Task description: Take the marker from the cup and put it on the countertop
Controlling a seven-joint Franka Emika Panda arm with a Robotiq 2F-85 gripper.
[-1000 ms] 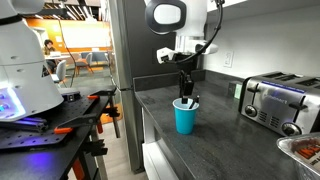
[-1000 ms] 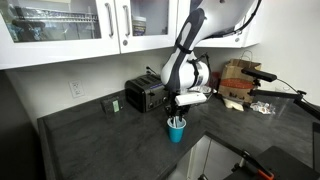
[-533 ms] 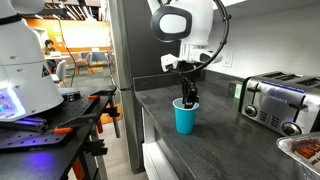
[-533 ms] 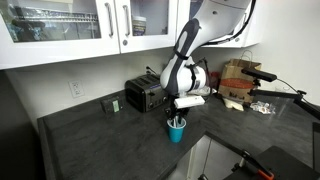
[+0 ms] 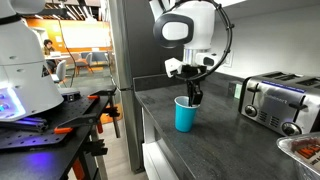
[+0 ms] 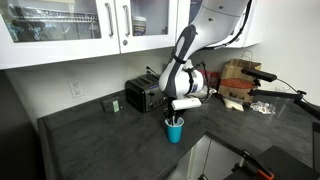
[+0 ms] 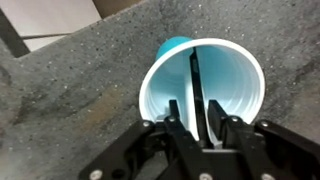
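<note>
The cyan-blue cup (image 5: pixel 185 119) stands on the dark countertop (image 5: pixel 232 145) near its front edge; it also shows in the exterior view (image 6: pixel 176 132). In the wrist view I look down into its pale inside (image 7: pixel 160 85). The dark marker (image 7: pixel 197 75) stands inside, leaning across the cup. My gripper (image 7: pixel 194 125) reaches into the cup mouth with a finger close on each side of the marker, closing on it. In both exterior views the gripper (image 5: pixel 195 97) (image 6: pixel 177 116) hangs straight down into the cup, hiding the marker.
A silver toaster (image 5: pixel 276 103) (image 6: pixel 143 95) stands at the back of the countertop (image 6: pixel 95 150). A tray with food (image 5: pixel 303 152) is at the near corner. A black workbench with orange parts (image 5: pixel 60 120) stands beside the counter. White cabinets (image 6: pixel 90 25) hang above.
The arm's upper part has swung sideways and down a little. The gripper has stayed at the cup mouth, shifting slightly with it. The cup has shifted slightly.
</note>
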